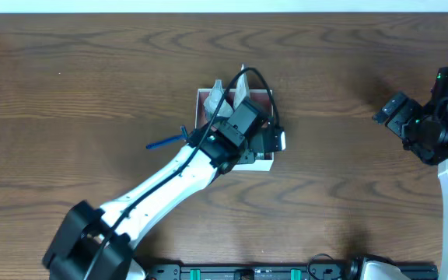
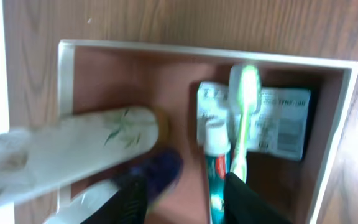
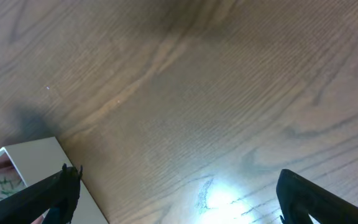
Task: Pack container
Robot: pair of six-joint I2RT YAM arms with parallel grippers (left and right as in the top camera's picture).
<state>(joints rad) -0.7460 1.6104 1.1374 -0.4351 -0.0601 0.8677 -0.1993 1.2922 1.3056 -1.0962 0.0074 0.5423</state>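
Observation:
The container is a square box with white walls and a dusty-pink inside; in the overhead view it sits mid-table under my left arm. Inside lie a small toothpaste tube, a green-and-white toothbrush and a dark packet with a white label. A white tube with a leaf print stands upright inside, at the back. A blurred blue thing lies by my left finger. My left gripper is open, low inside the box. My right gripper is open and empty over bare table.
A blue razor lies outside the box, to its left, on the wooden table. A corner of the box shows at the lower left of the right wrist view. My right arm hangs at the far right of the table.

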